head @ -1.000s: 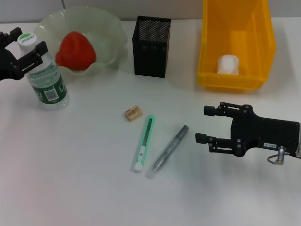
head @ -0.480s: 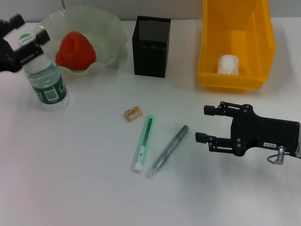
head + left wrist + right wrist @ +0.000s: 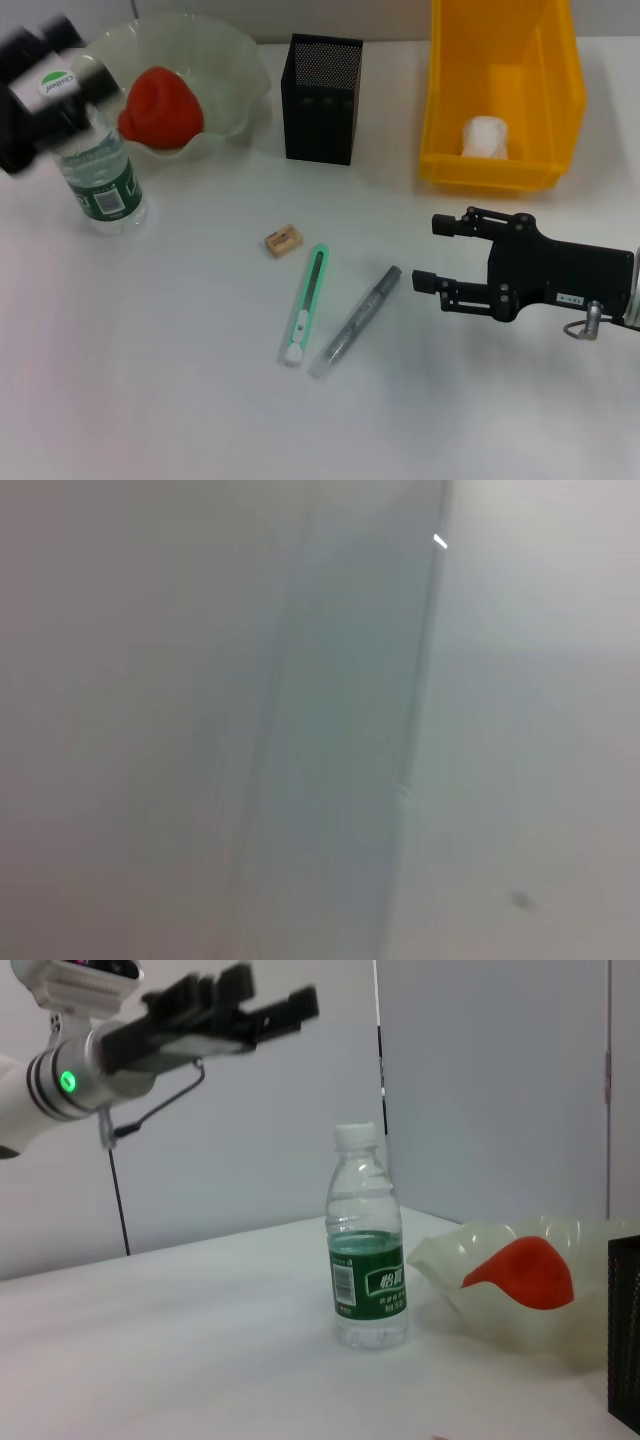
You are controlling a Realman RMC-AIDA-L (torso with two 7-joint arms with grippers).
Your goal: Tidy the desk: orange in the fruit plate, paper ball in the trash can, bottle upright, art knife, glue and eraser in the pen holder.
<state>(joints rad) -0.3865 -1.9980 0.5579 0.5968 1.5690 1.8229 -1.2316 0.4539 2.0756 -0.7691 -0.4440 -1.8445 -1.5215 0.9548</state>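
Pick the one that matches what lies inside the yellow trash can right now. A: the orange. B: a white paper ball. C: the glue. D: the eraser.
B: a white paper ball sits in the yellow trash can; the eraser and glue lie on the desk, and the orange is in the fruit plate.

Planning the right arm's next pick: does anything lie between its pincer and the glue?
Nothing visible does. The right pincer hovers open beside the glue, with only bare table between them. The art knife lies on the glue's far side.
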